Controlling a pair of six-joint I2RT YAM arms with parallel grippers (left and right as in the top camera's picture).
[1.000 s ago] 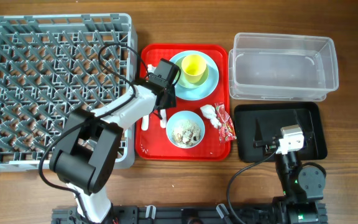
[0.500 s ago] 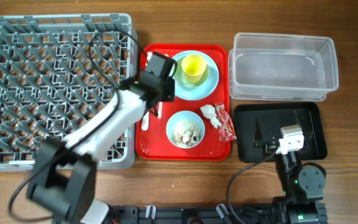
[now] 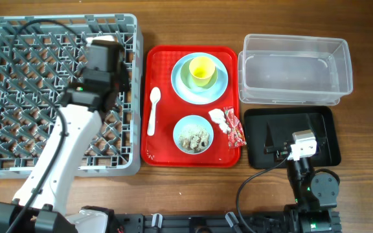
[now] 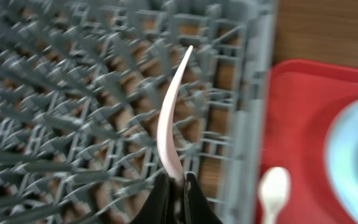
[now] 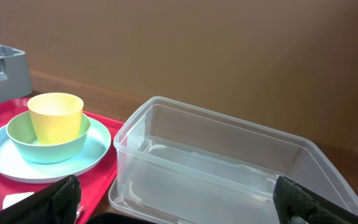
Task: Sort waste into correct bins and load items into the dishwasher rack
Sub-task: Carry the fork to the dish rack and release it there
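Over the dishwasher rack [image 3: 18, 97], near its right edge: left arm [image 3: 72, 127], come across from the red tray [image 3: 157, 152], jaws clamped on a white utensil [image 4: 169, 118], probably the fork; ready for loading. Spoon [image 3: 153, 110] remains on the tray. Right arm [image 3: 301, 145] parked, jaws wide apart.

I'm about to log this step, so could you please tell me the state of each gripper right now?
Left gripper: closed on the white fork.
Right gripper: open, holding nothing.
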